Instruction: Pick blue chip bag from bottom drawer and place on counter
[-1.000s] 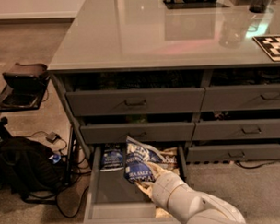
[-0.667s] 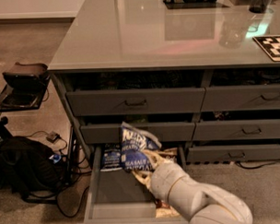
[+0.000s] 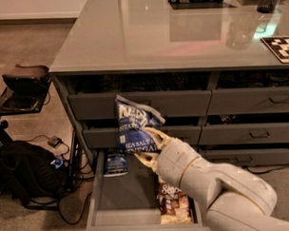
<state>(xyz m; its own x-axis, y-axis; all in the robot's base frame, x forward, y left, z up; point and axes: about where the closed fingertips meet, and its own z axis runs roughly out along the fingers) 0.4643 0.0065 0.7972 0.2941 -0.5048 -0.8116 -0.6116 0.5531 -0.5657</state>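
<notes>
My gripper [image 3: 146, 145] is shut on the blue chip bag [image 3: 134, 123] and holds it up in front of the middle drawer fronts, above the open bottom drawer [image 3: 121, 187]. The bag is upright, with its white lettering facing the camera. My white arm [image 3: 218, 186] reaches in from the lower right and hides part of the drawer. The grey-green counter [image 3: 146, 36] stretches above the cabinet.
A second blue bag [image 3: 115, 162] lies at the drawer's back left. A tan-brown bag [image 3: 175, 205] lies at its front right. A clear glass [image 3: 239, 29] and a checkered board [image 3: 281, 48] sit on the counter's right. A black backpack [image 3: 24, 175] and cables lie on the floor at left.
My gripper has lifted the blue chip bag up out of the bottom drawer to the level of the middle drawers. The tan-brown bag beneath now shows.
</notes>
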